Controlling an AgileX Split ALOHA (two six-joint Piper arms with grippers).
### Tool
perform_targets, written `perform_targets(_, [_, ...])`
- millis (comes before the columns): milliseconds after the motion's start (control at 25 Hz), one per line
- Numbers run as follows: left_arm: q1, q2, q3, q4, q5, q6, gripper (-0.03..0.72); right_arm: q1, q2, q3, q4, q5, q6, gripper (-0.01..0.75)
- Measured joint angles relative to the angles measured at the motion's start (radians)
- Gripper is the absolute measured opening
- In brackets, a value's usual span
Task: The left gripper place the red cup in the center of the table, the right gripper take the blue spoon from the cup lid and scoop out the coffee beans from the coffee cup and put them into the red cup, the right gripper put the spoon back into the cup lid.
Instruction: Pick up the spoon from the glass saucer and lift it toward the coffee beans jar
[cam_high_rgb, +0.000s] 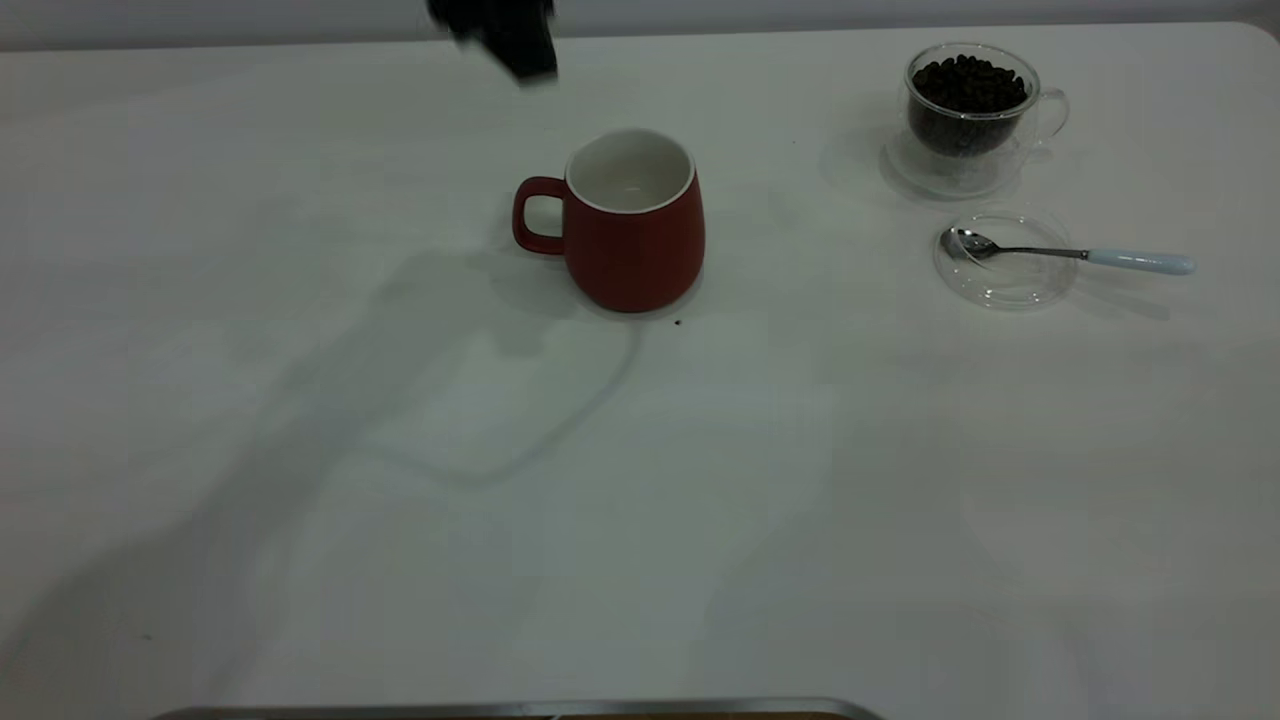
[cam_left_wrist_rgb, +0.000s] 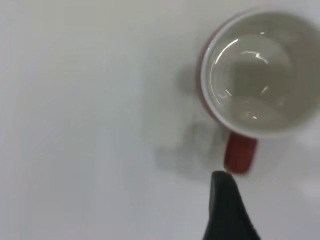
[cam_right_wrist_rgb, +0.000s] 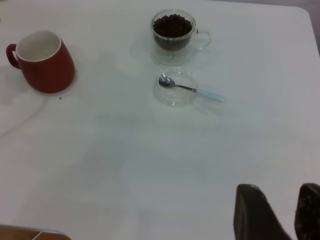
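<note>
The red cup (cam_high_rgb: 630, 240) stands upright and empty at the middle of the table (cam_high_rgb: 640, 500), handle toward the left. My left gripper (cam_high_rgb: 500, 35) hovers above and behind it, holding nothing; in the left wrist view one finger (cam_left_wrist_rgb: 225, 205) shows beside the cup's handle (cam_left_wrist_rgb: 241, 152). The coffee cup (cam_high_rgb: 968, 110), full of coffee beans (cam_high_rgb: 968, 85), stands at the far right. The blue spoon (cam_high_rgb: 1060, 253) lies across the cup lid (cam_high_rgb: 1005, 275) in front of it. My right gripper (cam_right_wrist_rgb: 280, 189) is open and empty, far from them.
The coffee cup stands on a clear saucer-like base (cam_high_rgb: 950, 178). A tiny dark speck (cam_high_rgb: 678, 322) lies just in front of the red cup. A metal edge (cam_high_rgb: 520, 708) runs along the table's near side.
</note>
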Motion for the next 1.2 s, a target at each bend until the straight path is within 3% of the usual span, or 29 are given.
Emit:
perform_targets(400, [0.0,-0.45,0.0,0.334,0.34,-0.777,0.516,0.0,0.0,0.0,0.0,0.0,0.0,0.24])
perform_targets(520, [0.0,-0.565,0.0,0.418,0.466,-0.882,0.516,0.0,0.0,0.0,0.0,0.0,0.0,0.24])
perform_targets(840, [0.0,-0.82,0.128,0.4,0.466,-1.013,0.516,0.0,0.0,0.0,0.0,0.0,0.0,0.24])
perform_targets(1200, [0.0,-1.285,0.586,0.332,0.466,-1.091,0.516,0.0,0.0,0.0,0.0,0.0,0.0,0.24])
